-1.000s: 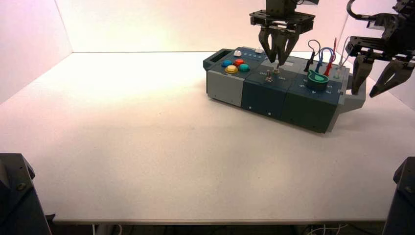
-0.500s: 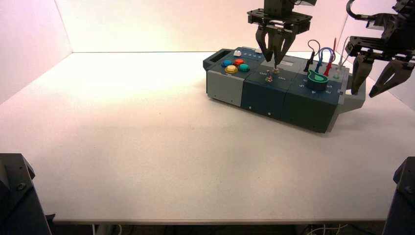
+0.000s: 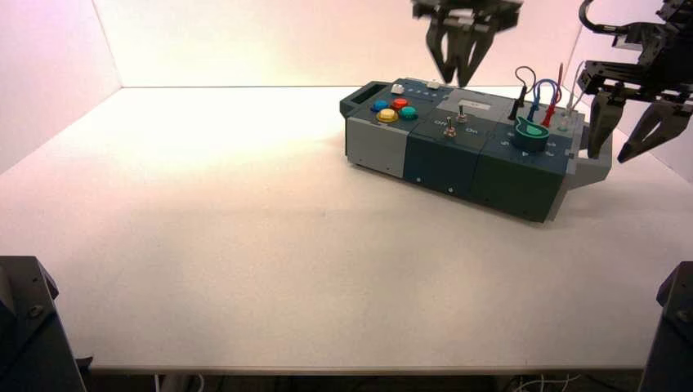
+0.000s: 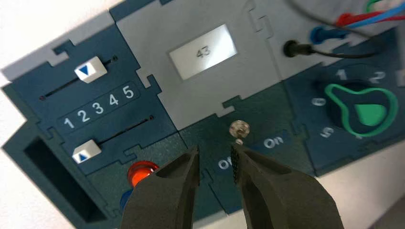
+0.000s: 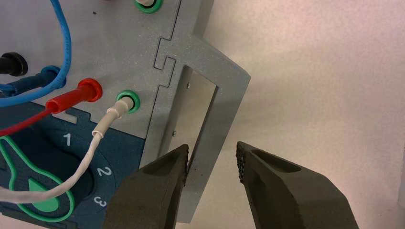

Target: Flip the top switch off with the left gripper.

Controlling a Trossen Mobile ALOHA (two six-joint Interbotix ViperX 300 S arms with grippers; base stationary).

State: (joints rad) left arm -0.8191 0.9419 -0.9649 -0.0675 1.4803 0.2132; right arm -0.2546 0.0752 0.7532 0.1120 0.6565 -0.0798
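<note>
Pale walls [image 3: 327, 41] are seen behind a light table [image 3: 245, 245], on whose right rear part the box [image 3: 458, 155] is set at a slant. The top switch [image 3: 462, 117] is found on the box's dark middle section, just beside the light grey plate [image 4: 203, 52] marked "43". The left gripper has just lifted away from it; whether it is set to off cannot be told. The other switch [image 3: 449, 131] is placed nearer the box's front edge; its lever is seen in the high view.

Above the top switch and apart from it, the left gripper [image 3: 456, 83] is held, its 2 fingers a little apart with nothing between them.

To the left on the box, 4 buttons [image 3: 386, 116] are grouped: blue, red, yellow and green. Behind them are 2 white sliders [image 4: 90, 70]: the 1 nearer the buttons is set at the "1" end, the other towards the "5" end.

To the right, the green-topped knob [image 3: 530, 135] is seen, with black, blue, red and white wires [image 3: 546, 98] plugged in behind it. The right gripper [image 3: 607, 157] is parked by the box's right end, its fingers spread wide.
</note>
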